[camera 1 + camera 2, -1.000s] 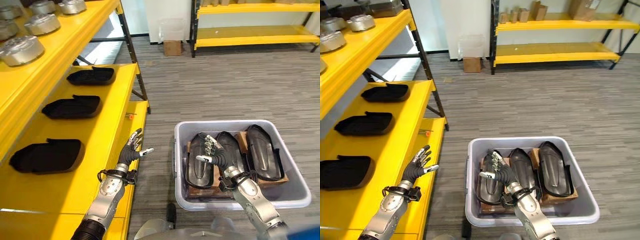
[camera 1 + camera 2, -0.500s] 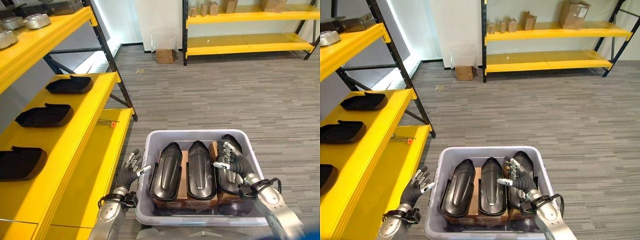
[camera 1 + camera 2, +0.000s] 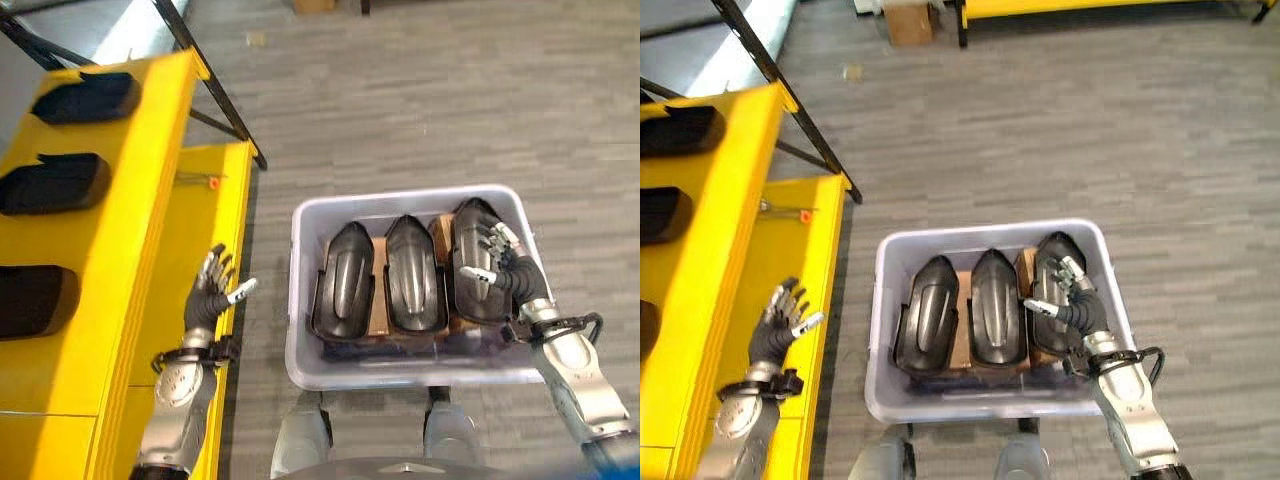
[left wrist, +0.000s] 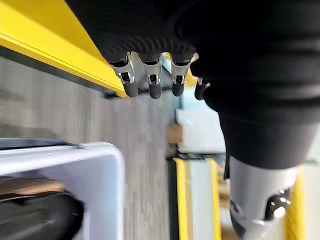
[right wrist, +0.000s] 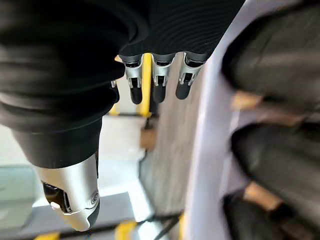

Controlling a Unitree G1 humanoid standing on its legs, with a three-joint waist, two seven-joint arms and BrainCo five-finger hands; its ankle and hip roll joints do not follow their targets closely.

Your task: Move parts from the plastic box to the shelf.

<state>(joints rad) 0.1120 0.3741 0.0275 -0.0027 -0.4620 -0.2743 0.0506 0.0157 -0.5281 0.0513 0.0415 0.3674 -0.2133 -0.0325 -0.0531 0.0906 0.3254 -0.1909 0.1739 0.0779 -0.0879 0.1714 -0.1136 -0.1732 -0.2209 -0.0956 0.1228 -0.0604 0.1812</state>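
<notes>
**Hand positions at the plastic box and shelf edge**

You have the plastic box [image 3: 300, 290] on the grey floor [image 3: 400, 110], just beside the low front edge of the yellow shelf [image 3: 150, 200]. A narrow strip of floor separates the box wall from the shelf edge; beyond the box, the floor lies open.

Three black parts lie side by side in the box: the left part [image 3: 343, 282], the middle part [image 3: 414, 275] and the right part [image 3: 472, 255], resting on brown cardboard [image 3: 378, 312]. Three more black parts [image 3: 55, 182] sit in a row on the shelf's upper level.

Your right hand [image 3: 498, 268] is over the right part, near the box's right wall — fingers straight and spread, thumb out, curled round nothing. Whether the fingertips touch the part cannot be told.

Your left hand [image 3: 212, 297] is above the lower shelf board at its outer edge, fingers fanned wide and holding nothing.

The right eye view shows a small orange-tipped item [image 3: 800, 213] on the lower shelf board. The left wrist view shows the left fingers [image 4: 150, 80] straight, past them the yellow shelf edge and a rounded corner of the box. The right wrist view shows the box rim running beside the dark parts.
</notes>
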